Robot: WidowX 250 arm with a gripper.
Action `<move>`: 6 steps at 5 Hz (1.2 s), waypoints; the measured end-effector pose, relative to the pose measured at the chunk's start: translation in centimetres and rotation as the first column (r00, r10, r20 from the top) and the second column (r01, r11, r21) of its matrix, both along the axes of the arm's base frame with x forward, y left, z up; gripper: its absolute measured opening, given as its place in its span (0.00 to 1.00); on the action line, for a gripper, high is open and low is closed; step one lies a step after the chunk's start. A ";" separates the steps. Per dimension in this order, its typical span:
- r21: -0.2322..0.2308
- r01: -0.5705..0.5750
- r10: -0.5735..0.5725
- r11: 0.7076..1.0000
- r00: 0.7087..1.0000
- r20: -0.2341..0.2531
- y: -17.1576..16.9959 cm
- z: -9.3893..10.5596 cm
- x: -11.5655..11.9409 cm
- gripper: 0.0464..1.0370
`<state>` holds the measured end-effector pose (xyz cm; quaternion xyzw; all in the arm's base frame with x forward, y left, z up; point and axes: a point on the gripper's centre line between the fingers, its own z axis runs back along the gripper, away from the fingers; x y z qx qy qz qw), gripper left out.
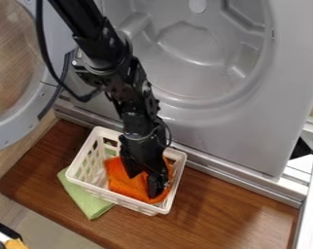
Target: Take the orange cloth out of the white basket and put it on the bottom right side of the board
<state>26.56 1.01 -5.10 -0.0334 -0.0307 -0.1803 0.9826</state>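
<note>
End effector [142, 185] seemingly touches orange cloth [122, 184] over board [214, 209] beside appliance [230, 133]

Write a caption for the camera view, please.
Robot gripper at an orange cloth inside a white basket, green cloth outside.

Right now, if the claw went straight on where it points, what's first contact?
The orange cloth, then probably the basket floor under it. The claw may already touch the cloth; depth is unclear.
</note>
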 end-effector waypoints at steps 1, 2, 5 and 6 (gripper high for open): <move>0.031 0.006 -0.006 1.000 1.000 -0.001 -0.2 -0.2 -0.3 0.62; 0.047 0.021 -0.022 0.999 1.000 0.021 -0.6 0.6 -0.1 0.31; 0.117 -0.006 -0.005 0.993 0.996 0.094 0.1 5.6 0.2 0.01; 0.126 -0.030 0.016 0.992 0.994 0.111 0.3 7.4 -0.1 0.01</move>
